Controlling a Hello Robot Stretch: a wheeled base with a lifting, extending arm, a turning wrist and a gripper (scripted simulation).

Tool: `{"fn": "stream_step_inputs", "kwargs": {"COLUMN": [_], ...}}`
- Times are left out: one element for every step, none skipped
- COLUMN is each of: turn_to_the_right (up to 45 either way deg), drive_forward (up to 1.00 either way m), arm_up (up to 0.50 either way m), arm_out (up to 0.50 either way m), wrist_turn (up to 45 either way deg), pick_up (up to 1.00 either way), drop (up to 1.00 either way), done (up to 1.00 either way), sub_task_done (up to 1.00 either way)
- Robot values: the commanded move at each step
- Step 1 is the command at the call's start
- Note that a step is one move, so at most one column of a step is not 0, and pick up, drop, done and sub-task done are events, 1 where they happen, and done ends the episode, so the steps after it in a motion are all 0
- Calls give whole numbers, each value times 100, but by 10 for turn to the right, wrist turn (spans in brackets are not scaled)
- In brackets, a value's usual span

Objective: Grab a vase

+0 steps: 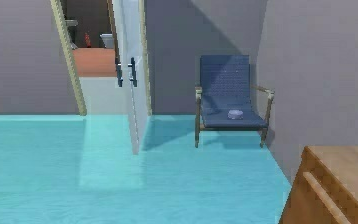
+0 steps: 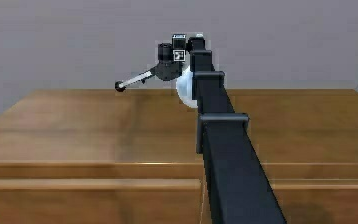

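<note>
Wooden tabletop [image 2: 87, 130], fingers [image 2: 137, 78] by its far edge, their state cannot be told, teal floor [image 1: 47, 160], blue armchair [image 1: 225, 85]

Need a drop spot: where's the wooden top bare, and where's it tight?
The wooden top is bare on both sides of the arm, from near edge to far edge. It's tight only near the far edge, where a white rounded thing shows beside the arm, close to the end effector.

The fabric armchair [image 1: 225, 85] is blue with a brown frame, the glossy floor [image 1: 67, 165] turquoise, the wooden tabletop [image 2: 77, 125] brown, the rounded object [image 2: 184, 90] white.
</note>
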Motion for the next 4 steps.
{"fn": "stream_step_inputs", "kwargs": {"turn_to_the_right": [0, 0, 0, 0], "drive_forward": [0, 0, 0, 0], "arm_up": [0, 0, 0, 0], "arm_out": [0, 0, 0, 0], "wrist_turn": [450, 240, 0, 0], "pick_up": [0, 0, 100, 0], "drop": [0, 0, 0, 0], "done": [0, 0, 0, 100], "sub_task_done": [0, 0, 0, 0]}}
